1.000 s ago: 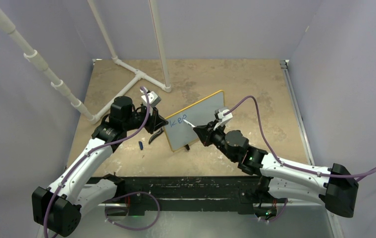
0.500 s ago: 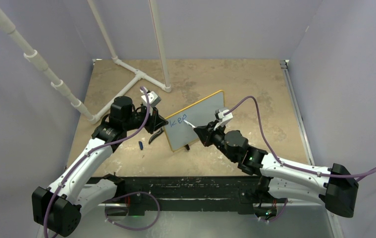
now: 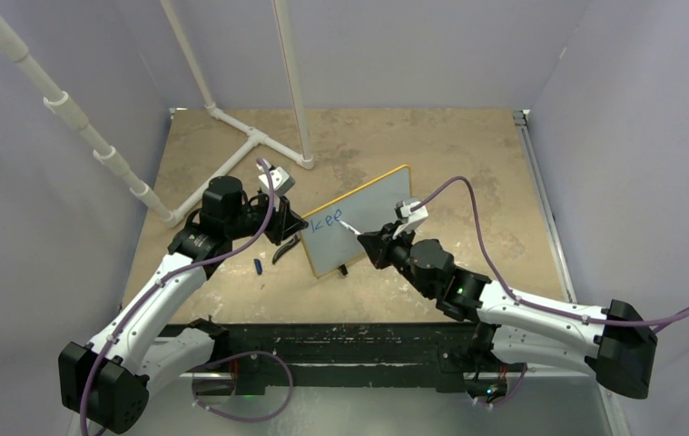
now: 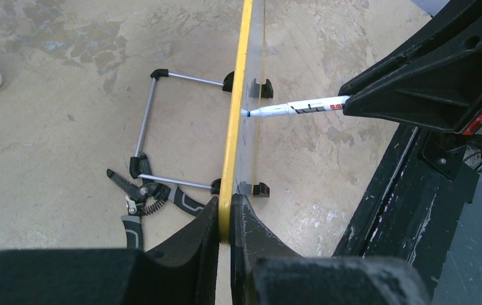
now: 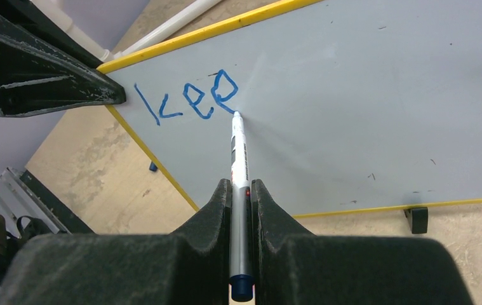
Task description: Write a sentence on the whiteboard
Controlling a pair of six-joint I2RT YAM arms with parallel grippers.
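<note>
The whiteboard [image 3: 359,222] stands propped on its feet in the middle of the surface [image 3: 449,154], between the two arms. The left jaws are pressed onto its yellow left edge, steadying it. The right jaws pinch a marker [image 5: 239,165], its tip touching the board at the end of the sentence [image 5: 187,98], which so far reads only "kee", near the top left corner. By my judgement the task has barely begun: the first word is unfinished and everything after it remains.

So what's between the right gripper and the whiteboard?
A marker. The right gripper holds it, its tip touching the whiteboard beside the blue letters; the right wrist view shows it.
</note>
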